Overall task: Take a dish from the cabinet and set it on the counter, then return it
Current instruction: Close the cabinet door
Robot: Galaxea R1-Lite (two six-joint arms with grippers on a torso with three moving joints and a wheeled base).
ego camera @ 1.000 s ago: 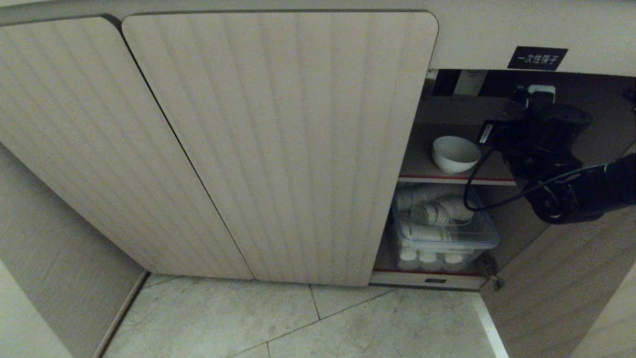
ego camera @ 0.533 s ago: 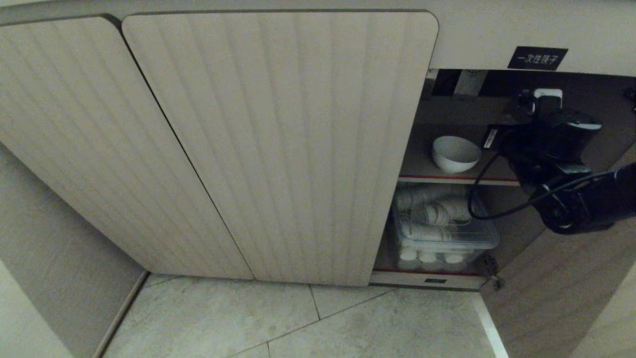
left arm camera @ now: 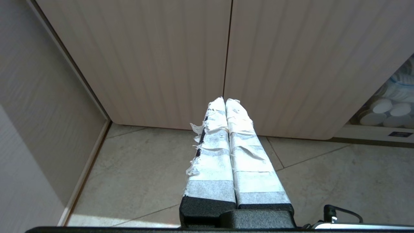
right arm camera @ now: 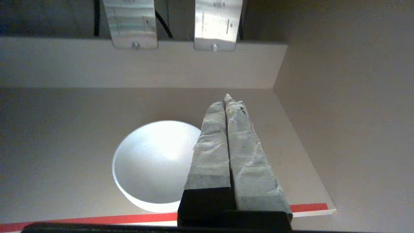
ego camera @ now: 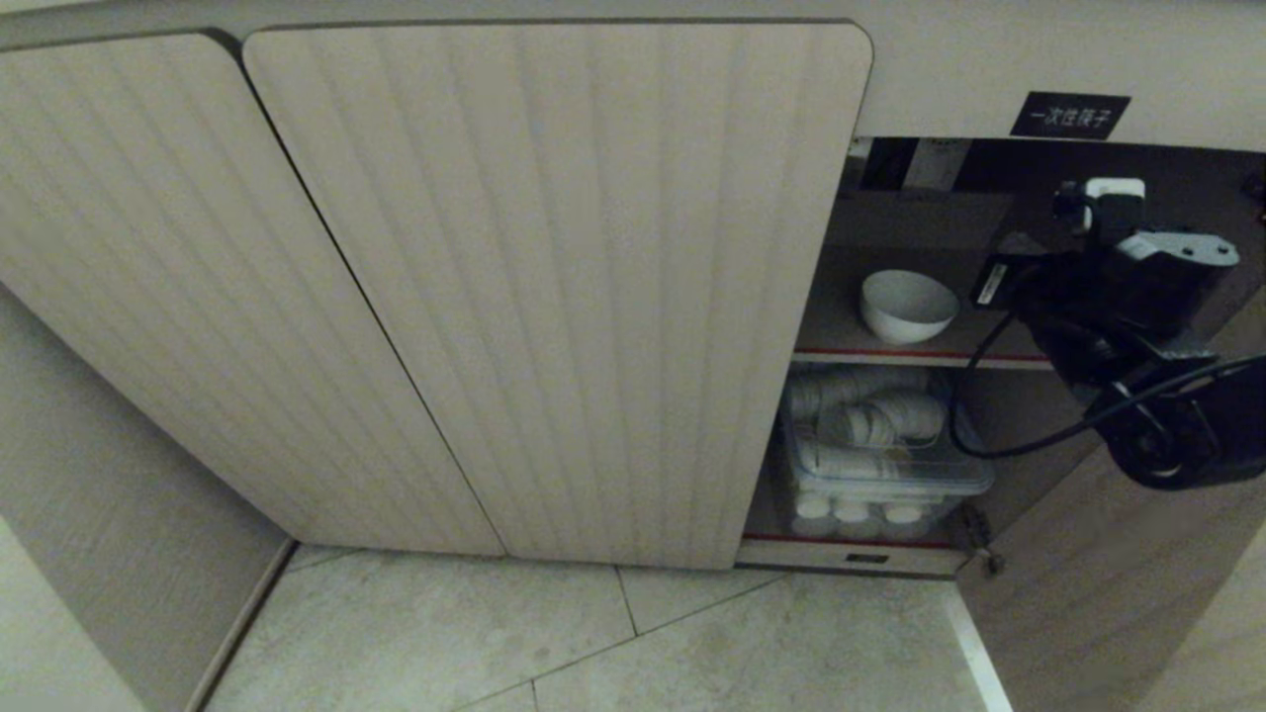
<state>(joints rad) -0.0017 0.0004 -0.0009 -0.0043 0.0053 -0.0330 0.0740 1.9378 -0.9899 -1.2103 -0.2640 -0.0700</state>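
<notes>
Right wrist view: right gripper (right arm camera: 226,100) fingers pressed together, gripping nothing, poised above the shelf (right arm camera: 64,155) — just beside the white bowl (right arm camera: 155,161). Bowl stands upright on the upper shelf of the open cabinet (ego camera: 554,287). Left gripper (left arm camera: 225,101) — fingers pressed together, empty, facing closed doors.

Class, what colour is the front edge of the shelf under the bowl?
Red front edge, clearest in the right wrist view.

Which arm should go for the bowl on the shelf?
Right: the right gripper is shut beside the bowl at the open shelf. The left gripper faces closed doors.
</notes>
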